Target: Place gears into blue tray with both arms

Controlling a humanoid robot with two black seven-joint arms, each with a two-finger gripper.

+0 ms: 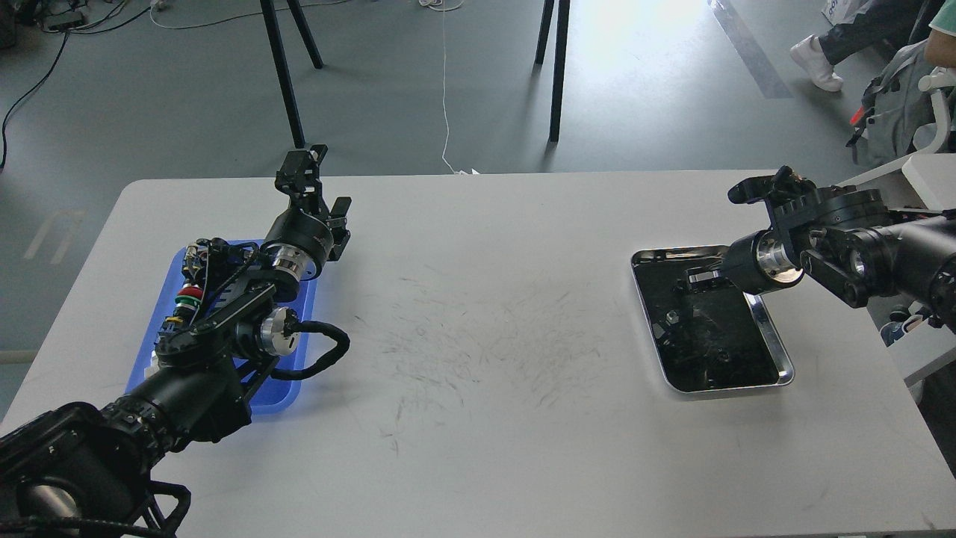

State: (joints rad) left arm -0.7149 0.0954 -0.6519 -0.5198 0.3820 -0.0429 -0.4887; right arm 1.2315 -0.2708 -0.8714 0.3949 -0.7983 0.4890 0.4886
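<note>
Gears [670,317]: you've got small dark parts on the dark floor of the steel tray [777,351], right side of the table [478,314]. One pale-rimmed piece sits near the tray's left wall; others further in are hard to pick out against the black floor. How many there are, can't tell.

Blue tray [287,388]: left side of the table, well apart from the steel tray. Your left arm [224,321] lies over most of it, so only the edges and near corner show. Coloured push-button switches [187,299] are visible along its left part. No gear can be made out in it.

Right gripper [691,278]: it reaches in from the right and hangs over the far end of the steel tray. Fingers are dark on dark, so I can't tell wide, narrow, or holding.

Left gripper [302,166]: it sits past the blue tray's far end, up near the table's back edge, pointing away from you. Seen end-on and small; jaw state can't be told, nothing visibly held.
</note>
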